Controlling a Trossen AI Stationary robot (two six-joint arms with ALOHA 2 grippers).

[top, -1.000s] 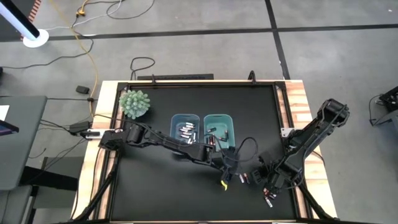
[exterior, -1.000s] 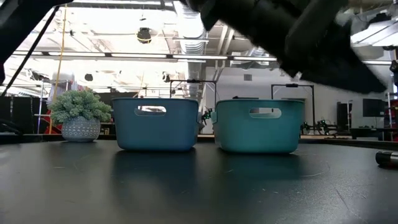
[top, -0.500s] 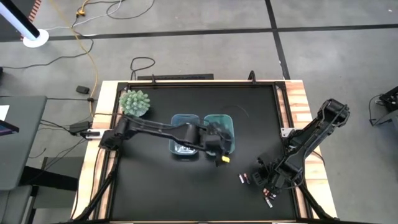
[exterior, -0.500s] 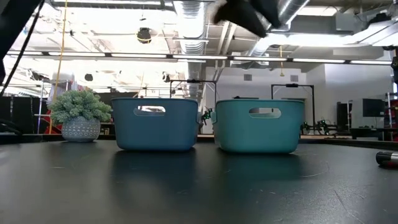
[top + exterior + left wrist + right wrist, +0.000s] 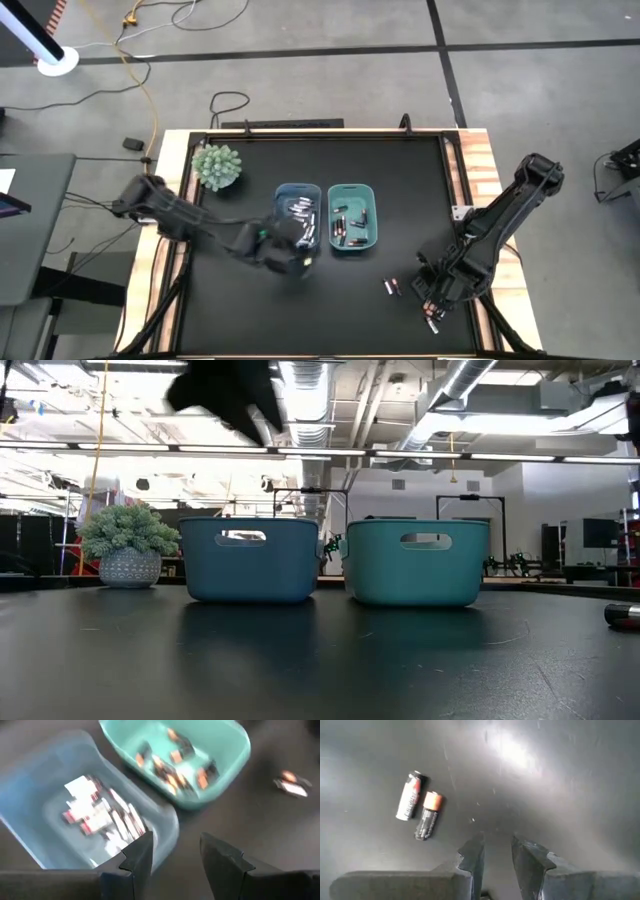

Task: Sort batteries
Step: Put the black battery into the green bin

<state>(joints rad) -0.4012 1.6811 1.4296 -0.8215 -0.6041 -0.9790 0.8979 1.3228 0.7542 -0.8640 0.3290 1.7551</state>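
From above, your left gripper (image 5: 290, 262) hangs beside the near end of the pale blue rectangular plastic bin (image 5: 297, 190), which holds the silvery-white batteries (image 5: 300, 212), while the teal rectangular plastic bin (image 5: 353, 190) just beside it holds the dark copper-ended batteries (image 5: 348, 222); a few loose batteries (image 5: 391, 287) lie near your right gripper (image 5: 432, 298) at the table's right front. At table height both bins stand side by side with a potted green plant (image 5: 126, 542) off to one side, and one battery (image 5: 622, 615) is cut off at the edge. Your left wrist camera shows its jaws apart and empty above the blue bin's rim. Your right wrist camera shows narrowly parted, empty jaws near a silver battery (image 5: 409, 795) beside a copper-topped one (image 5: 426, 815). You look to be between picks; next, align on one battery alone. The bins' contents are blurred.
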